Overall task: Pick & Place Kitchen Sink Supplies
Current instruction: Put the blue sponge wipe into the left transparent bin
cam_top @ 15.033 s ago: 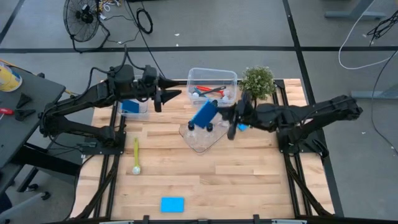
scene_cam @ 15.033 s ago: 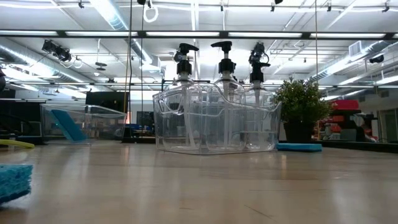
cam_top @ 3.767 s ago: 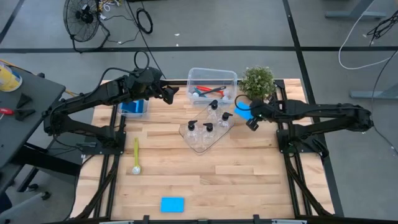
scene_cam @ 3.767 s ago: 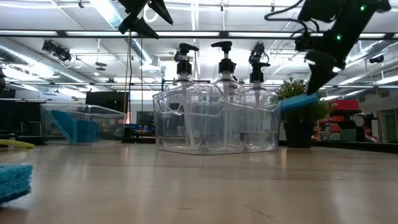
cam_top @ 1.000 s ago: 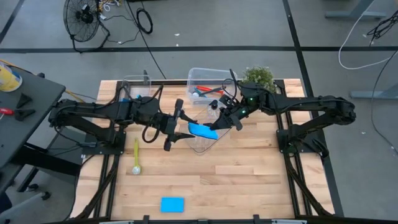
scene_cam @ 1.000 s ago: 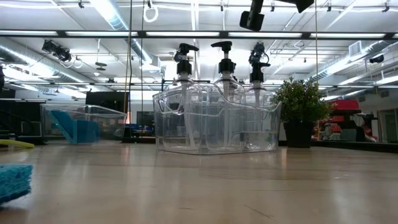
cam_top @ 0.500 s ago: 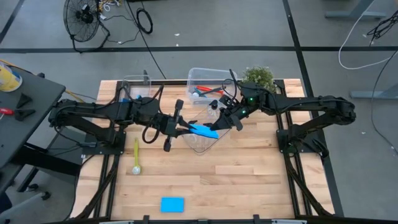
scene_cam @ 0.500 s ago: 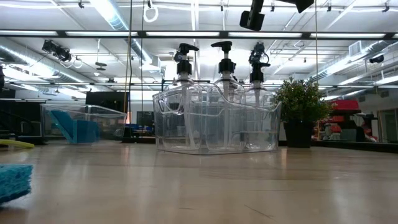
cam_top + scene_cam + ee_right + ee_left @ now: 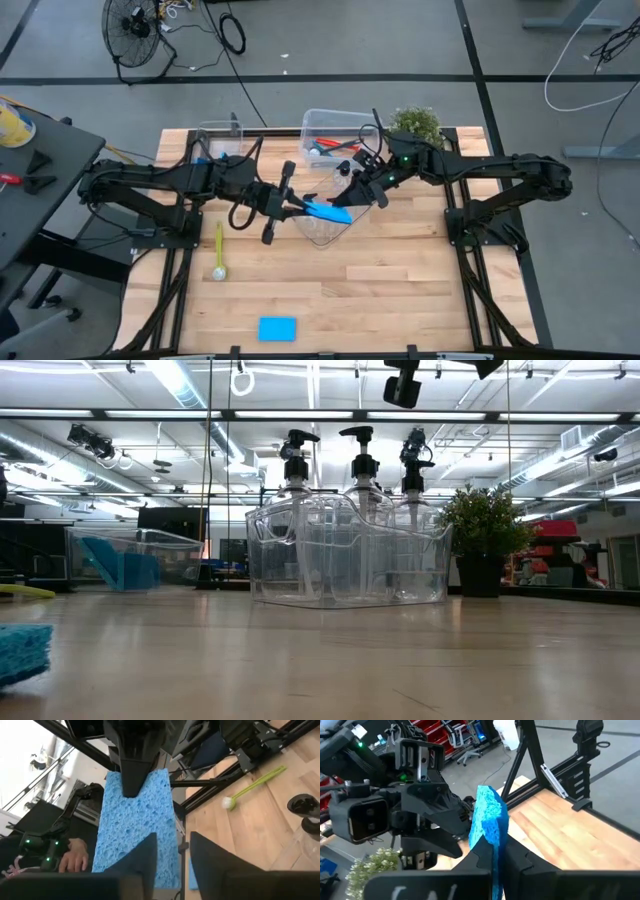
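Fingers of the left gripper (image 9: 297,208) are pinched shut on one end of the blue sponge (image 9: 327,211), which hangs in the air between the two arms, above the clear tray (image 9: 322,232) of pump bottles (image 9: 357,470) near the middle of the table (image 9: 400,280). From the far-right side, the right gripper (image 9: 352,203) has its fingers (image 9: 142,857) parted, beside the sponge's broad face; whether they touch it I cannot tell. The sponge's long axis runs left to right, out from the left gripper to a free end, with the right gripper at its side; a handover looks under way. It is a bright blue, coarse-pored rectangular slab, standing edge-on in the left wrist view.
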`<control>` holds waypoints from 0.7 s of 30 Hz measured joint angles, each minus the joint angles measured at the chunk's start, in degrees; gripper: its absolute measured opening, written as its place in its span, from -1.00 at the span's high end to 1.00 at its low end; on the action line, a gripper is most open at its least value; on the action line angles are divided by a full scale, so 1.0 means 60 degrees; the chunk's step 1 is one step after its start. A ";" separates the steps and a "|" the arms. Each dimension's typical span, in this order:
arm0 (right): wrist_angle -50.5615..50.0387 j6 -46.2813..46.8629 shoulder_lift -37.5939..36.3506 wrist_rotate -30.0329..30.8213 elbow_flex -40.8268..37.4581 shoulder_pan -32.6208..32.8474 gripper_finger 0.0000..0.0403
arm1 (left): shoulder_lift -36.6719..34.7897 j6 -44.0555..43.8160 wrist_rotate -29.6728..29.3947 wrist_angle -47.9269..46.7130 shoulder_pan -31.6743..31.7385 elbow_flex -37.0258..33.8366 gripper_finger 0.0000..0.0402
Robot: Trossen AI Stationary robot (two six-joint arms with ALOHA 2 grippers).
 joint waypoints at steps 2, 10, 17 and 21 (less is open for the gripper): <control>0.0080 0.0002 -0.0004 -0.0004 0.0000 -0.0001 0.34 | 0.0000 -0.0106 0.0000 0.0000 0.0000 0.0000 0.95; 0.1639 0.0189 -0.0195 -0.0242 -0.0004 -0.0296 0.09 | -0.0044 -0.0280 -0.0608 -0.0249 0.0033 -0.0004 0.90; 0.2134 -0.0332 -0.0657 0.0208 -0.0004 -0.0686 0.14 | -0.0350 -0.0280 -0.1220 -0.0730 0.0572 0.0000 0.94; 0.2137 -0.1016 -0.0812 0.0976 -0.0004 -0.0975 0.21 | -0.0393 -0.0271 -0.1220 -0.1077 0.1148 0.0000 0.88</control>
